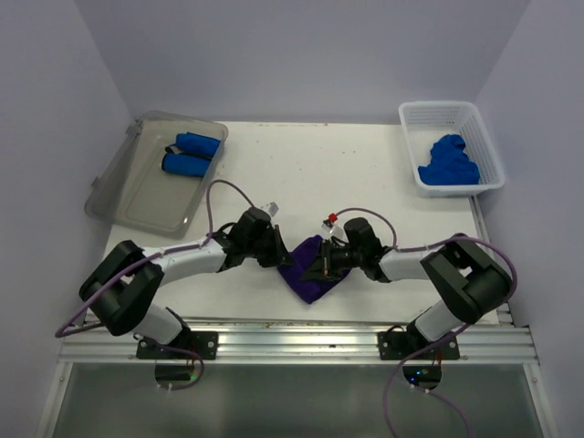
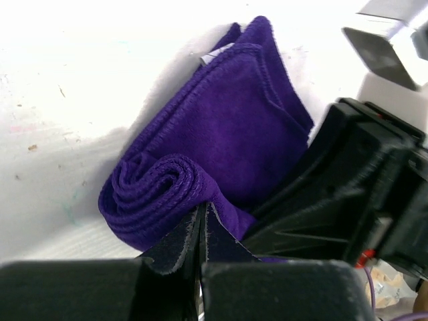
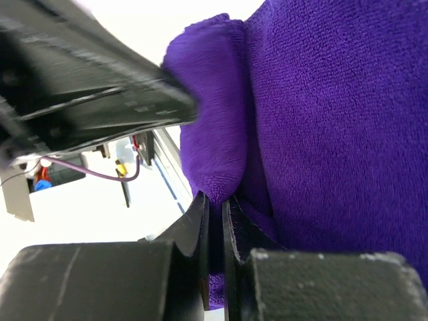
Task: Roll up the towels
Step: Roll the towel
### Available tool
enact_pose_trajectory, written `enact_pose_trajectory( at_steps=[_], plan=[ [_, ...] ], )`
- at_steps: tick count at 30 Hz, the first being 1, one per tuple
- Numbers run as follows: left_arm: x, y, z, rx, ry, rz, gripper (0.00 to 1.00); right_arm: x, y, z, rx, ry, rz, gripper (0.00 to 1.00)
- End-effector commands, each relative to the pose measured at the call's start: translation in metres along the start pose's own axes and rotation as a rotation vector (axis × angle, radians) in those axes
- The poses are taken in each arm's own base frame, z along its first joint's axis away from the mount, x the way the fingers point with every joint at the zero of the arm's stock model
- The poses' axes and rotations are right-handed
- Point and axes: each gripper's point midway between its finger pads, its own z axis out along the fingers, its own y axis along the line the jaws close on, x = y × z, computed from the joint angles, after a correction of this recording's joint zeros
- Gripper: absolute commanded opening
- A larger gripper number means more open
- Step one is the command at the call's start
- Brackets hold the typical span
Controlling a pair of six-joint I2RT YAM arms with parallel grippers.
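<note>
Count: purple terry towel (image 1: 308,269) ×1 | rolled blue towels (image 1: 192,153) ×2 | clear plastic bin (image 1: 137,196) ×1 | white mesh basket (image 1: 438,114) ×1 | heaped blue towels (image 1: 449,162), number indistinct

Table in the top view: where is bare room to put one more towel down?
Bare: the wide far-middle stretch of the table between the clear bin and the white basket. The bin's near half is free. Crowded: the near centre, where the left pincer and right pincer both pinch the purple towel.

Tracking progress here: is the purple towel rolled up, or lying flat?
Partly rolled: the purple towel shows a coiled end in the left wrist view; the rest lies folded flat.
</note>
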Motion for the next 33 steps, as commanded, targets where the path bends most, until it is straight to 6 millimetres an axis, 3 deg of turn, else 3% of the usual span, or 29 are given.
enact_pose_trajectory(
  at_steps=[1, 3, 4, 5, 6, 8, 9, 11, 12, 16, 17, 20, 22, 23, 28, 33],
  plan=[
    [-0.008, 0.001, 0.014, -0.011, -0.011, 0.044, 0.00, -0.003, 0.003, -0.008, 0.028, -0.019, -0.037, 0.00],
    [-0.004, 0.006, 0.022, -0.026, 0.014, 0.046, 0.00, -0.003, -0.002, -0.011, 0.071, -0.033, -0.053, 0.00],
    [-0.004, 0.006, 0.024, -0.023, 0.017, 0.049, 0.00, -0.006, 0.004, -0.016, 0.070, -0.055, -0.080, 0.05],
    [-0.002, 0.007, 0.026, -0.026, 0.030, 0.046, 0.00, -0.012, 0.002, -0.019, 0.096, -0.082, -0.113, 0.19],
    [0.000, 0.010, 0.029, -0.034, 0.043, 0.045, 0.00, -0.008, -0.001, -0.024, 0.131, -0.077, -0.113, 0.28],
    [0.003, 0.012, 0.030, -0.036, 0.057, 0.047, 0.00, -0.015, 0.010, -0.036, 0.145, -0.115, -0.202, 0.42],
    [0.004, 0.012, 0.031, -0.038, 0.059, 0.048, 0.00, -0.011, 0.002, -0.041, 0.219, -0.112, -0.204, 0.45],
    [0.005, 0.013, 0.030, -0.042, 0.062, 0.050, 0.00, -0.017, 0.014, -0.054, 0.257, -0.153, -0.296, 0.54],
    [0.004, 0.013, 0.029, -0.040, 0.061, 0.052, 0.00, -0.013, 0.006, -0.060, 0.337, -0.155, -0.306, 0.55],
    [0.004, 0.012, 0.028, -0.037, 0.060, 0.056, 0.00, -0.023, 0.019, -0.082, 0.453, -0.266, -0.430, 0.45],
    [0.005, 0.012, 0.028, -0.036, 0.063, 0.055, 0.00, -0.019, 0.036, -0.081, 0.439, -0.275, -0.496, 0.39],
    [0.005, 0.011, 0.028, -0.034, 0.066, 0.055, 0.00, -0.024, 0.051, -0.083, 0.498, -0.312, -0.595, 0.29],
    [0.005, 0.011, 0.028, -0.034, 0.066, 0.057, 0.00, -0.016, 0.051, -0.073, 0.544, -0.275, -0.665, 0.29],
    [0.005, 0.011, 0.029, -0.033, 0.067, 0.056, 0.00, -0.011, 0.060, -0.067, 0.537, -0.257, -0.713, 0.29],
    [0.005, 0.011, 0.029, -0.032, 0.072, 0.059, 0.00, -0.007, 0.041, -0.042, 0.629, -0.190, -0.762, 0.27],
    [0.006, 0.012, 0.030, -0.038, 0.077, 0.058, 0.00, -0.001, -0.012, -0.040, 0.764, -0.176, -0.719, 0.25]
  ],
)
